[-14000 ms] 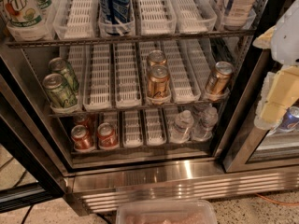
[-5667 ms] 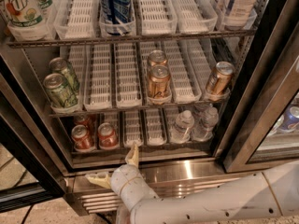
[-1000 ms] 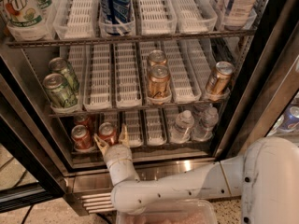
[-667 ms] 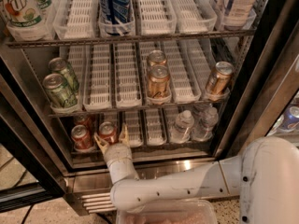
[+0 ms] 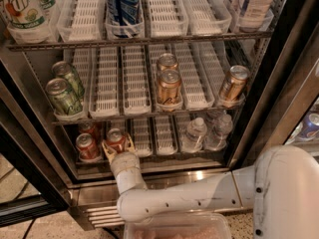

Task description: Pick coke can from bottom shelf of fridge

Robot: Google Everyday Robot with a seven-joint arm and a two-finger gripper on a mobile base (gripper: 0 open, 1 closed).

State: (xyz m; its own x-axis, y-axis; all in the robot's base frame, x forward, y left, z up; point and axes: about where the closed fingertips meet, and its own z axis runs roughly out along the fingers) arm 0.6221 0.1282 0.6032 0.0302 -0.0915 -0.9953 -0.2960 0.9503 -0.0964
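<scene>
The fridge [image 5: 279,83] stands open in the camera view. Its bottom shelf [image 5: 149,156] holds white slotted trays. Three red coke cans stand at the shelf's left: one at the front left [image 5: 86,146], one behind it [image 5: 88,129], and one to the right [image 5: 115,138]. My gripper [image 5: 118,146] is at that right-hand coke can, reaching in from below and in front and set against its lower part. My white arm [image 5: 189,195] runs from the lower right across the steel base.
Clear water bottles [image 5: 193,133] stand on the bottom shelf's right. Copper-gold cans [image 5: 169,87] and green cans [image 5: 62,96] sit on the rack above. The black door frame [image 5: 20,148] is at left, and a plastic bin [image 5: 177,227] lies below.
Over the last second the gripper has stayed at the right-hand coke can with hardly any movement. The right-hand can has shifted slightly back and to the right.
</scene>
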